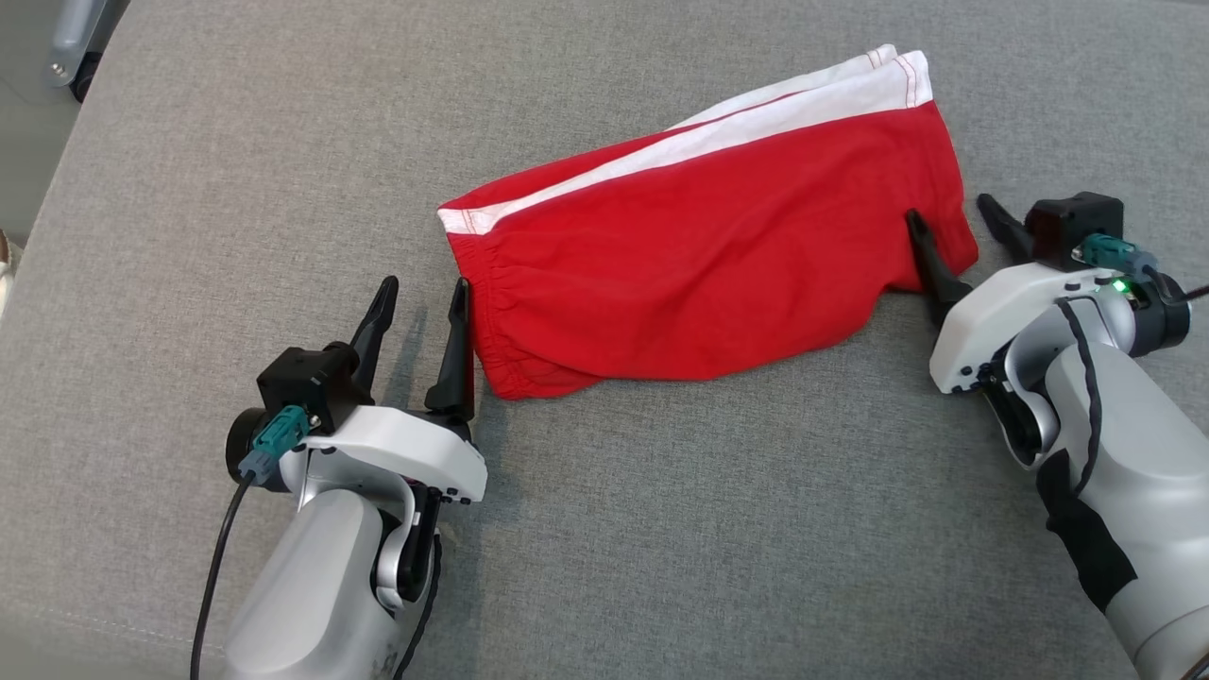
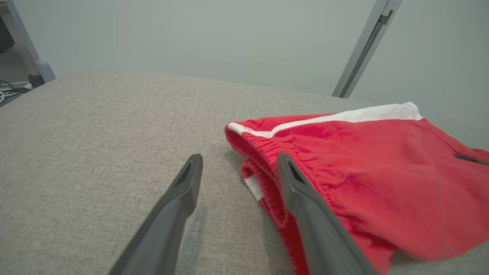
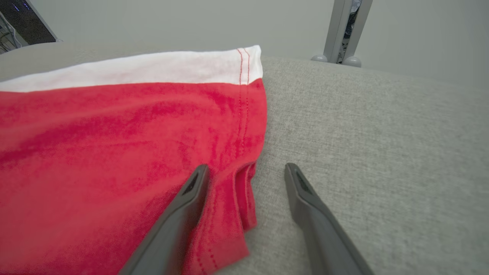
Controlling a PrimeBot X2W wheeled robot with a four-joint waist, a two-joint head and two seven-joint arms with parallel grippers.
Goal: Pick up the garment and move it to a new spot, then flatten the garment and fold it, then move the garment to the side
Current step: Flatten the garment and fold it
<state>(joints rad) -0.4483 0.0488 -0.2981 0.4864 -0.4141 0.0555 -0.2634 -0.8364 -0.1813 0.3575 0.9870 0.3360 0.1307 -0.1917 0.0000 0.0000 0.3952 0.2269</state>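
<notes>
Red garment (image 1: pixel 699 274) lengthwise left-right, waistband (image 1: pixel 493 316) leftward

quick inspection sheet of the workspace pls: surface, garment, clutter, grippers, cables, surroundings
surface: grey fabric cushion, no stains seen
job's things: red shorts with a white side stripe, folded over, lying on the cushion, waistband toward the robot's left and leg hem toward its right
clutter: nothing seen
grippers: left gripper open, low at the waistband end, holding nothing; right gripper open, straddling the hem corner, one finger over the cloth and one over the cushion
cables: black cable hanging from the left wrist; another black cable along the right forearm
surroundings: pale wall, grey metal post behind the cushion
</notes>
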